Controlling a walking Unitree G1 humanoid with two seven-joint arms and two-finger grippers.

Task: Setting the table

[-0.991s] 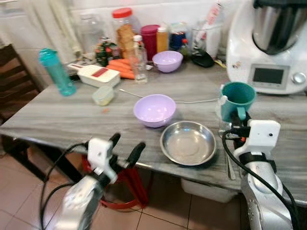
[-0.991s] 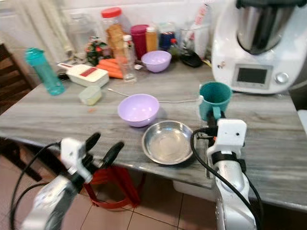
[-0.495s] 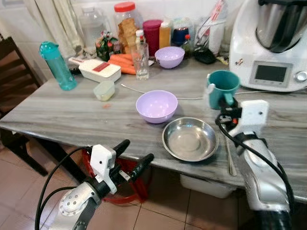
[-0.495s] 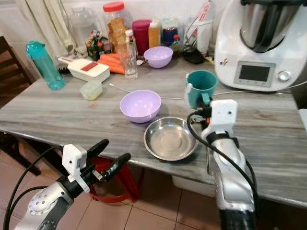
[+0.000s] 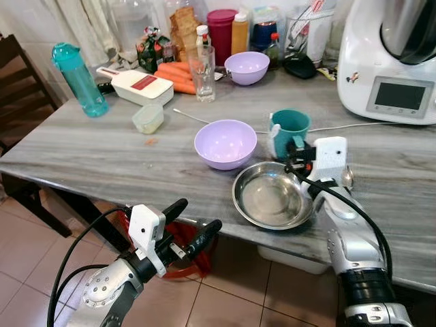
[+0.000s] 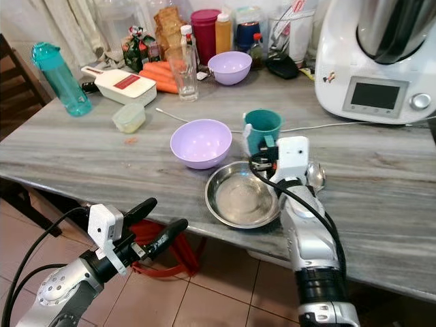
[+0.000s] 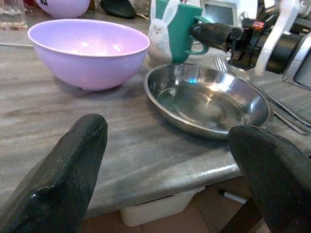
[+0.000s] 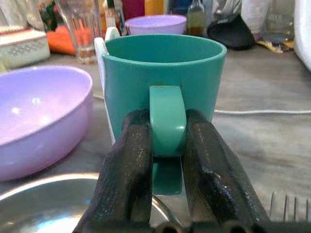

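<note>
In the left eye view, the green mug (image 5: 289, 129) stands at centre right of the frame on the grey table (image 5: 102, 157), just behind the steel dish (image 5: 272, 199) and to the right of the purple bowl (image 5: 225, 142); the right end effector (image 5: 298, 148) reaches to the mug's handle from the lower right, while the left end effector (image 5: 189, 221) hangs in the lower left, below the table edge, its fingers spread and empty. A spoon (image 5: 347, 178) and fork lie on the table just right of the dish. In the right eye view the same layout shows, with a second purple bowl (image 6: 230, 67), a drinking glass (image 6: 183, 76), carrots (image 6: 158, 76) and a teal bottle (image 6: 60, 78) along the upper part, and a white kitchen machine (image 6: 379, 61) at upper right. In the left wrist view, the two black fingers (image 7: 68, 167) frame the purple bowl, dish and mug from low at the table edge. In the right wrist view the fingers (image 8: 130, 160) are clenched on either side of the mug's handle (image 8: 167, 119), at frame centre, grasping it. The step looks like carrying the mug to its place; to do it well, the grip should stay firm on the handle, the mug kept upright, and it should be lifted clear of the dish rim and bowl before moving sideways.
</note>
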